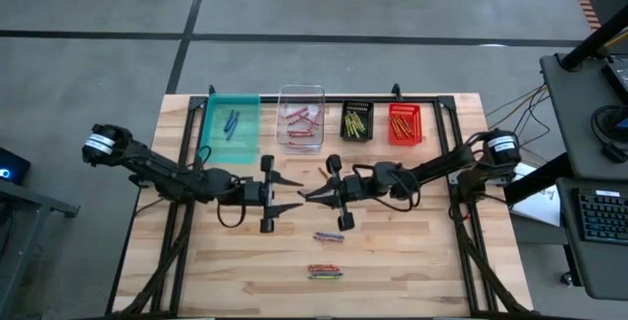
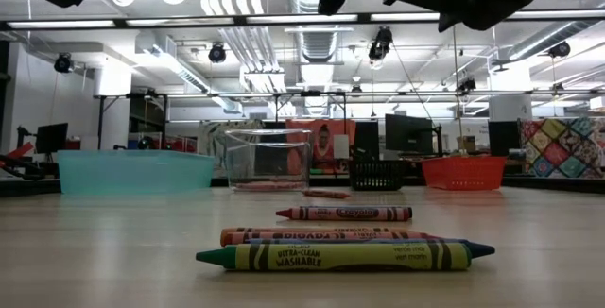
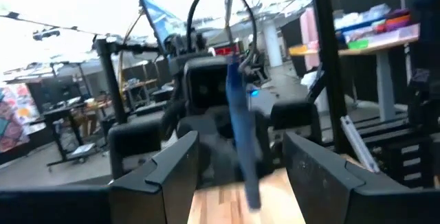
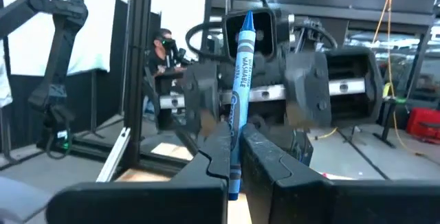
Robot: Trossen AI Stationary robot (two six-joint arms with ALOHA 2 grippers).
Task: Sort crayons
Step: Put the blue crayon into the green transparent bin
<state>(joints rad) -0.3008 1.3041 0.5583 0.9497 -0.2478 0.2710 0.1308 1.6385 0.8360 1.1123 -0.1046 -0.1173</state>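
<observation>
- The right claw sits over the middle of the bench, in front of the clear bin, pinched tight on a blue crayon that stands upright between its fingers.
- The left claw faces it tip to tip, just beside it, jaws about half open and holding nothing; the blue crayon shows between its fingers in its wrist view.
- Nearer the bench's front edge than the clear bin lies one loose crayon, and farther front two small bunches of crayons lying side by side.
- Left of the clear bin, the teal bin holds blue crayons.
- The clear bin holds red or pink crayons.
- Right of it, the black bin holds yellow crayons, and the red bin beyond that holds orange ones.
</observation>
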